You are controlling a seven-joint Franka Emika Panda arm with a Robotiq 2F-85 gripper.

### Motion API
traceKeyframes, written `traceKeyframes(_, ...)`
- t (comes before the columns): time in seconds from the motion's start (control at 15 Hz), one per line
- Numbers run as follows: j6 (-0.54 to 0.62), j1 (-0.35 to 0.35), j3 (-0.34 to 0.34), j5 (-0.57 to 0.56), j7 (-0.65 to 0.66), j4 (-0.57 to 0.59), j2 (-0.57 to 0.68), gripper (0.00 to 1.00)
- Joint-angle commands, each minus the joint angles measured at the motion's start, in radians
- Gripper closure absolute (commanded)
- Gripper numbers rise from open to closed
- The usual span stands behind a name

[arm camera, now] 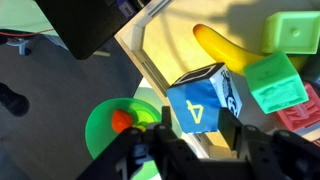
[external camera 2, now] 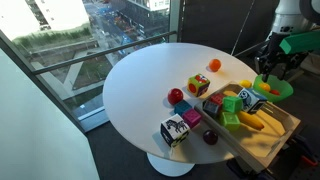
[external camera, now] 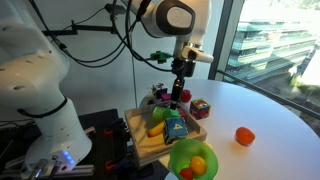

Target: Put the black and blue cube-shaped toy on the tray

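Observation:
The black and blue cube-shaped toy point(arm camera: 203, 100) shows a blue face with a pale yellow "4" and a black-and-white patterned side. It sits on the light wooden tray point(arm camera: 168, 48), near the tray's edge. It shows in both exterior views point(external camera: 176, 127) point(external camera 2: 250, 100), as does the tray point(external camera: 148, 148) point(external camera 2: 278, 142). My gripper point(arm camera: 197, 130) hangs just above the cube with its fingers spread on either side, open and holding nothing. It also shows in both exterior views point(external camera: 178, 98) point(external camera 2: 266, 72).
On the tray lie a banana point(arm camera: 215, 45) and green cubes point(arm camera: 275, 82). A round green bowl point(external camera: 193, 160) with fruit stands beside it. On the white table are a reddish multicoloured cube point(external camera 2: 199, 85), a black-and-white cube point(external camera 2: 175, 130), an apple point(external camera 2: 177, 96) and an orange point(external camera: 244, 136).

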Motion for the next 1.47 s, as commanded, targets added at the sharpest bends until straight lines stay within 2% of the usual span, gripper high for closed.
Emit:
traceKeyframes(0.0, -0.019, 0.006, 0.004, 0.012, -0.021, -0.018, -0.047, 0.17)
traceKeyframes(0.13, -0.021, 0.017, 0.007, 0.038, -0.061, -0.014, -0.06, 0.02)
traceKeyframes(0.2, -0.029, 0.024, 0.01, 0.052, -0.089, -0.007, -0.062, 0.0)
traceKeyframes(0.53, -0.086, 0.066, 0.029, 0.116, -0.231, 0.033, -0.066, 0.0)
traceKeyframes(0.87, -0.263, 0.097, 0.04, 0.147, -0.358, 0.102, -0.063, 0.0)
traceKeyframes(1.13, -0.405, 0.113, 0.056, 0.128, -0.39, 0.145, -0.091, 0.0)
traceKeyframes(1.4, -0.499, 0.121, 0.075, 0.127, -0.391, 0.168, -0.144, 0.0)
